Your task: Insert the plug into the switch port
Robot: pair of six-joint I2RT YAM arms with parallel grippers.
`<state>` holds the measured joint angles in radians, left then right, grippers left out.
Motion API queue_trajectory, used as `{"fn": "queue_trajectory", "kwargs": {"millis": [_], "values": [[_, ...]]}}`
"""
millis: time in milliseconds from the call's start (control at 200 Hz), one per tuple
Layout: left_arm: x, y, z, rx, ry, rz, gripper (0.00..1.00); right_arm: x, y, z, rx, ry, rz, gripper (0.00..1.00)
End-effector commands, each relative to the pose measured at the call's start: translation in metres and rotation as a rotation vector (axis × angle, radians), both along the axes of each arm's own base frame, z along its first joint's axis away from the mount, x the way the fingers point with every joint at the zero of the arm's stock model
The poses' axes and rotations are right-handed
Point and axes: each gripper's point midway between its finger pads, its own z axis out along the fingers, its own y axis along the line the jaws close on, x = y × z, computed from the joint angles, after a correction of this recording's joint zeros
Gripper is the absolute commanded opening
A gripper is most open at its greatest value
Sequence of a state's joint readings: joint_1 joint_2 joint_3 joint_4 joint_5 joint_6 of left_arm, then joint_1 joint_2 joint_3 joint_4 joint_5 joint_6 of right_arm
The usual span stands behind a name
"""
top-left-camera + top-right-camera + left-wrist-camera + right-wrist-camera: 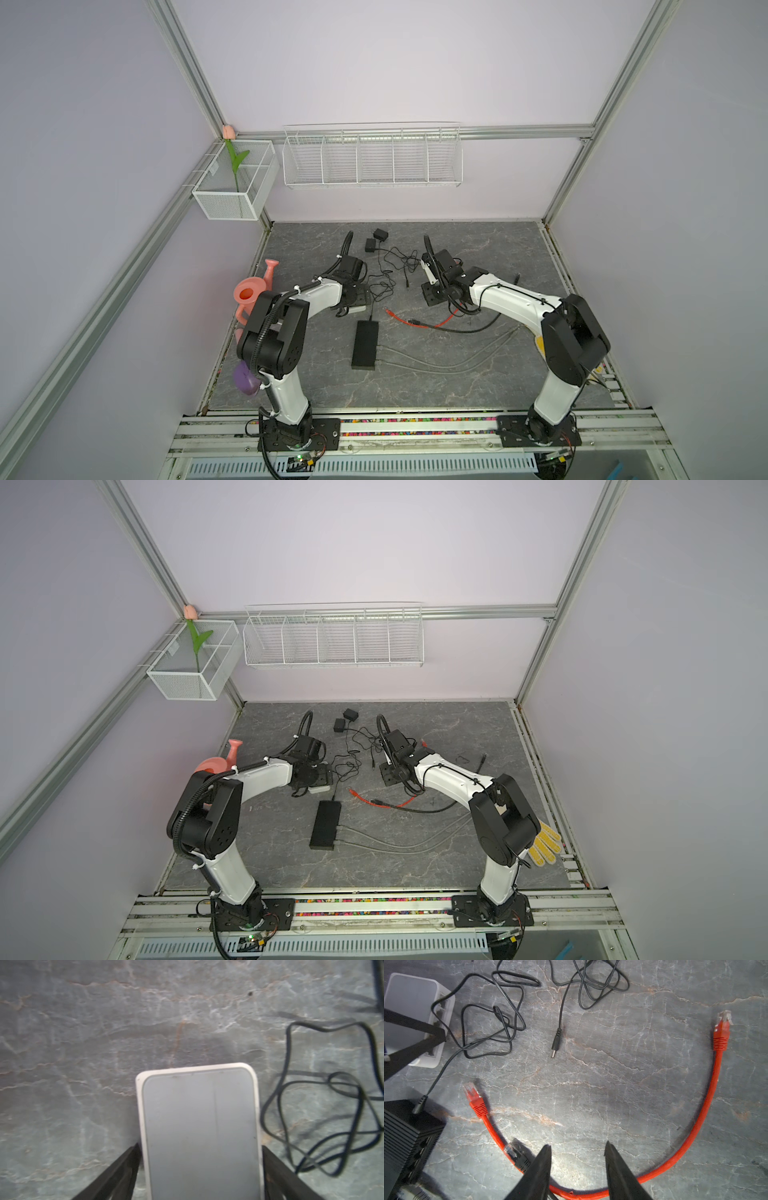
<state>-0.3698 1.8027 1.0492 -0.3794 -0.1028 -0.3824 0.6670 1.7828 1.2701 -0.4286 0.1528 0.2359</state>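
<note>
Left hand clasps the white switch (its face blurred); right hand gapes empty above the red cable.

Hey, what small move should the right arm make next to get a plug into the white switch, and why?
Probably slide the right gripper toward the red plug lying nearest the white switch and lower over it. Its jaws stand open and empty above the red cable's middle, and the left gripper seems to hold the switch.
</note>
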Motion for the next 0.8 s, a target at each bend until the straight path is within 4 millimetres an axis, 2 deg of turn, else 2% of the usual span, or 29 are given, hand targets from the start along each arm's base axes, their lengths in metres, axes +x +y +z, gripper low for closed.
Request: {"fn": "queue_trajectory", "kwargs": {"millis": [0,165,315,575,675,750,795], "values": [[-0.024,0.009,-0.022,-0.002,0.135,-0.009,0.87,0.0,-0.002,0.009,0.022,-0.015,-0.004,0.46],[-0.017,-0.001,-0.029,-0.025,0.172,-0.023,0.87,0.006,0.004,0.009,0.027,-0.002,0.005,0.46],[-0.015,-0.001,-0.032,0.01,0.192,-0.024,0.88,0.014,0.01,0.007,0.021,0.012,0.014,0.46],[-0.031,-0.011,-0.056,0.029,0.252,-0.032,0.86,0.035,0.026,-0.004,-0.013,0.057,0.024,0.47],[-0.038,-0.014,-0.061,0.026,0.261,-0.031,0.71,0.043,0.031,-0.013,-0.027,0.074,0.022,0.47],[-0.041,-0.015,-0.062,0.025,0.252,-0.026,0.51,0.05,0.036,-0.019,-0.029,0.086,0.024,0.47],[-0.043,-0.014,-0.063,0.028,0.252,-0.025,0.43,0.053,0.038,-0.023,-0.032,0.095,0.025,0.48]]}}
